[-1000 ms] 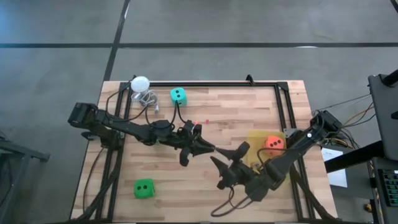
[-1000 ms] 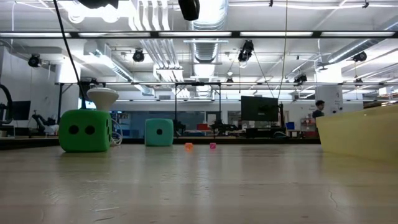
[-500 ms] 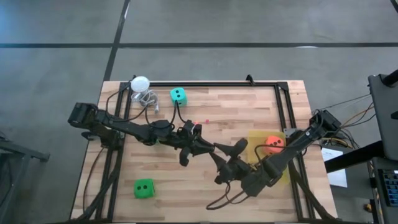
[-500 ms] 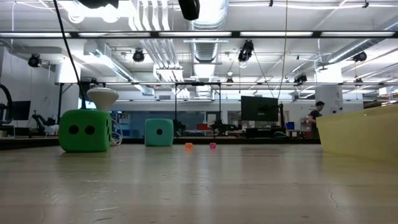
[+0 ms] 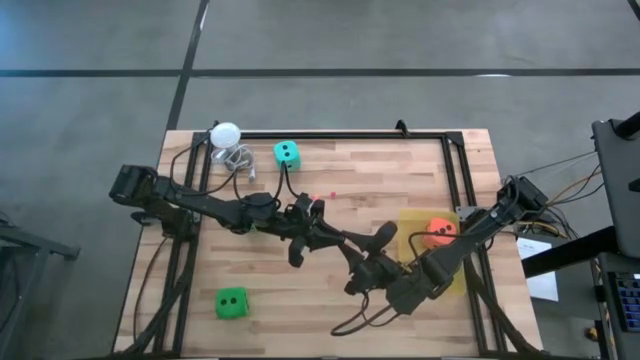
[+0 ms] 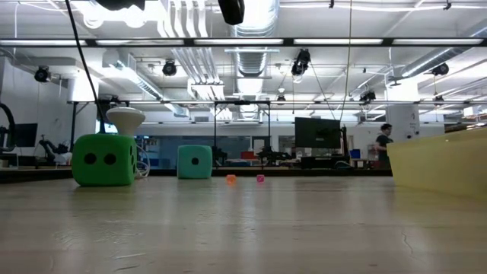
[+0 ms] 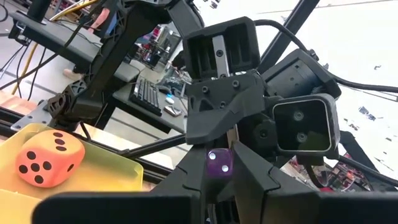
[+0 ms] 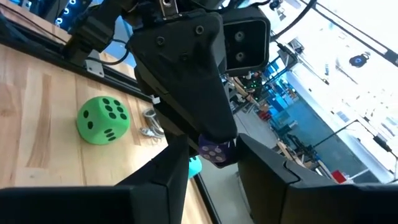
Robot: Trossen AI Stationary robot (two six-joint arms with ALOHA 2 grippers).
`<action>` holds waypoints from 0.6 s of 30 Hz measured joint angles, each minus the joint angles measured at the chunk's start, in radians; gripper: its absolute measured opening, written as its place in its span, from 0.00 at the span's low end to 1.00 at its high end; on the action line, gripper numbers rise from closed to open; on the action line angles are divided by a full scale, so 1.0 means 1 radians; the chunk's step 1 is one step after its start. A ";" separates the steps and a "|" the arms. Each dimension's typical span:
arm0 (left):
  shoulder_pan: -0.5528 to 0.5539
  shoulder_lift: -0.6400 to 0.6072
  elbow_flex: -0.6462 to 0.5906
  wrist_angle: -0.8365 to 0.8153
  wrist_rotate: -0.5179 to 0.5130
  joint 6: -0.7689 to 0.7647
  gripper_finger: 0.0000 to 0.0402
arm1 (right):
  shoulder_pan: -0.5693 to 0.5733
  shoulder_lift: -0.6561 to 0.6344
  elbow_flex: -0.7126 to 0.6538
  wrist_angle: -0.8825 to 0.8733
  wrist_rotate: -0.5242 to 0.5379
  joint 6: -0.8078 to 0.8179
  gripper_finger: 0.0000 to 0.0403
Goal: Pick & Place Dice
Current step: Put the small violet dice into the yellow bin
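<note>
Above the table's middle my left gripper (image 5: 343, 240) is shut on a small purple die (image 7: 219, 165), which also shows in the right wrist view (image 8: 216, 151). My right gripper (image 5: 358, 252) faces it, open, with one finger on either side of that die and narrow gaps showing. A green die (image 5: 231, 302) rests on the table near the front left. A teal die (image 5: 287, 153) sits at the far side. An orange-red die (image 5: 440, 230) lies in the yellow tray (image 5: 412, 222). My left gripper pinches the purple die by two opposite faces (image 8: 208, 148) between its fingertips. The fingers come in about level from the table's left. The die is lifted clear, high above the table.
A white ball (image 5: 225, 135) and a tangle of cable sit at the far left corner. Two tiny coloured bits (image 6: 230, 180) lie mid-table. A black frame (image 5: 400, 132) runs along the table's far and side edges. People move in the room beyond.
My right gripper's fingers have drawn closer together around the purple die held by my left gripper. My left arm has kept its place, while my right arm has shifted slightly toward the far side.
</note>
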 joint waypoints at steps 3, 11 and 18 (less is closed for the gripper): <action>0.000 0.000 0.000 -0.001 0.003 -0.001 0.12 | 0.000 0.000 0.000 0.011 -0.027 -0.009 0.31; 0.000 0.000 0.000 -0.002 0.003 -0.003 0.12 | 0.002 0.000 0.000 0.032 -0.038 -0.017 0.32; 0.002 0.000 -0.001 -0.006 0.002 -0.003 0.12 | 0.002 0.000 0.004 0.044 -0.041 -0.021 0.28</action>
